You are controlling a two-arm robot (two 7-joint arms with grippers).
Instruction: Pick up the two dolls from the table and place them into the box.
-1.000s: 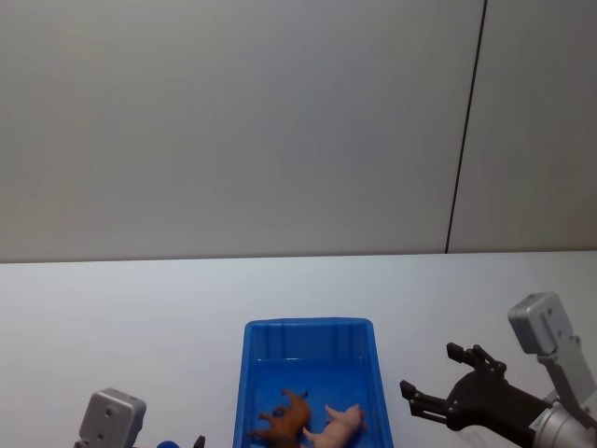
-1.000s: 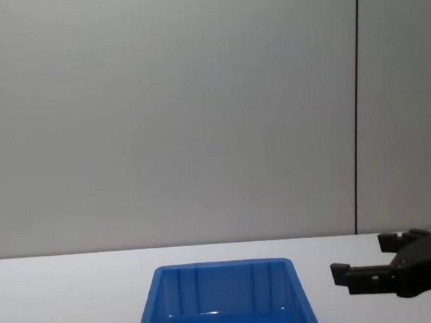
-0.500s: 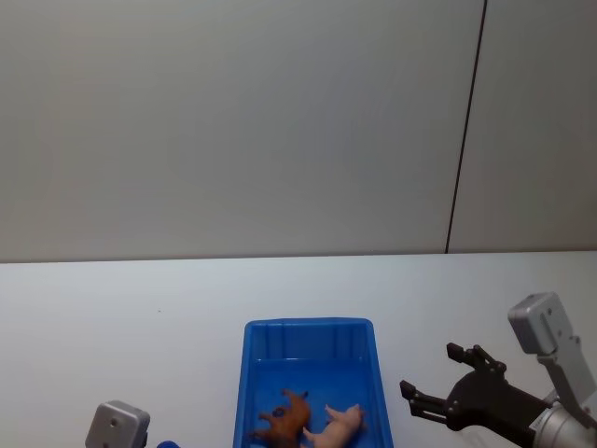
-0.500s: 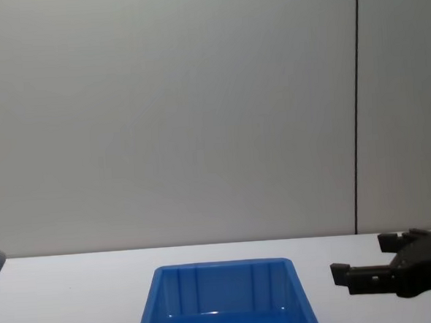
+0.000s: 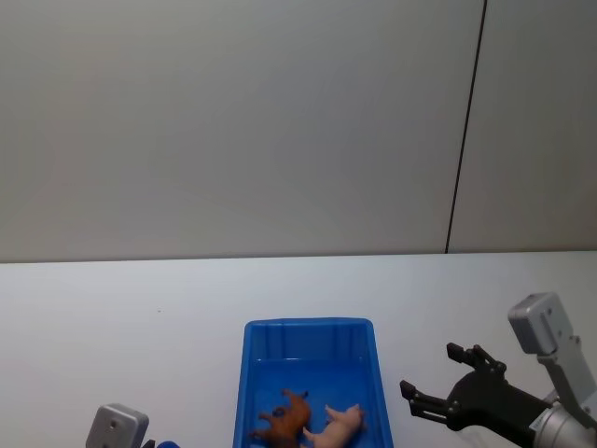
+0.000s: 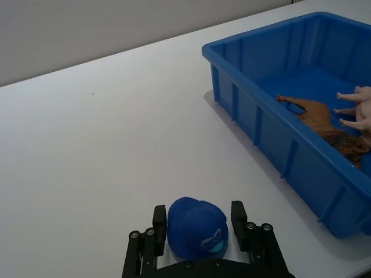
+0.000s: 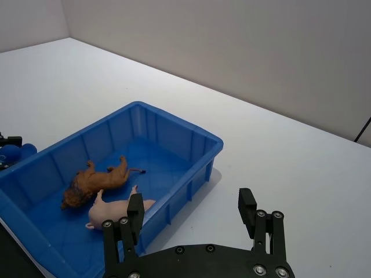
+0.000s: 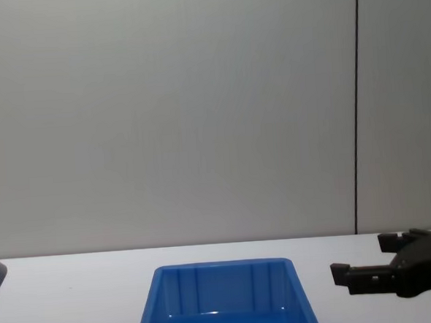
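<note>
Sinking lower at the near left since a second ago: left tool, straddling a blue cap; right tool hovering spread beside the box; both dolls lying inside it; reaching down toward the bench for a grip.

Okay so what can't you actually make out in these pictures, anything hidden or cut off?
- Head view: the bright blue plastic bin is cut off by the bottom edge, as are the brown fuzzy doll and the pale pink doll.
- Chest view: the bin's front runs off the bottom edge; the dolls cannot be made out.
- Left wrist view: the left gripper stands around a round blue object; what it is is unclear, but it is not gripped yet.
</note>
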